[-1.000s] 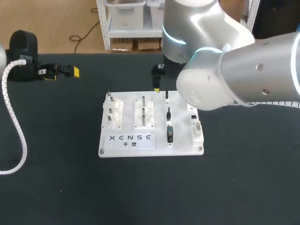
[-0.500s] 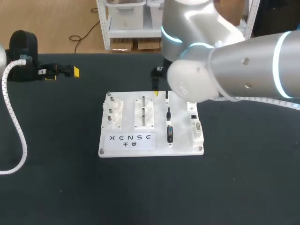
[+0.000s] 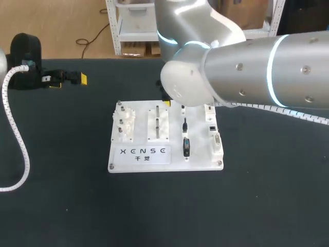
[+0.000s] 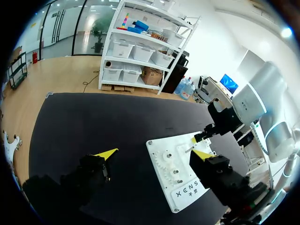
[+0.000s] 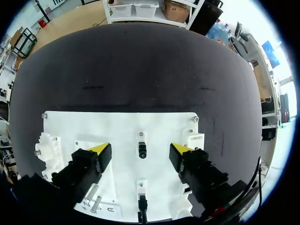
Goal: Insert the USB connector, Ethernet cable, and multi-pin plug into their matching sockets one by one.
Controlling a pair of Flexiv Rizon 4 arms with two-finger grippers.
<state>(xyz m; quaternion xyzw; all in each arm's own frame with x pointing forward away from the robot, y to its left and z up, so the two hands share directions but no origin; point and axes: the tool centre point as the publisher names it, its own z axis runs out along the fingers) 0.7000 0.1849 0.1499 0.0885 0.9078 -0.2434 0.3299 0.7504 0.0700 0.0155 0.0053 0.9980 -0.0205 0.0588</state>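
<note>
Hovering over the far edge of the white socket board (image 3: 199, 154) on the counter (image 3: 77, 195), my right jaws stand released and empty, with a small black plug (image 5: 142, 150) upright in its holder beneath their gap. My left jaws, also released and empty, hang well apart from the board.

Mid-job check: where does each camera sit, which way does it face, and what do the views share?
Head view: above and behind, looking down on the table; the right arm hangs over the white board.
Left wrist view: off to the side, looking across at the board; its open left claw shows.
Right wrist view: straight above the board; its open right claw shows.
All three share the board.
</note>
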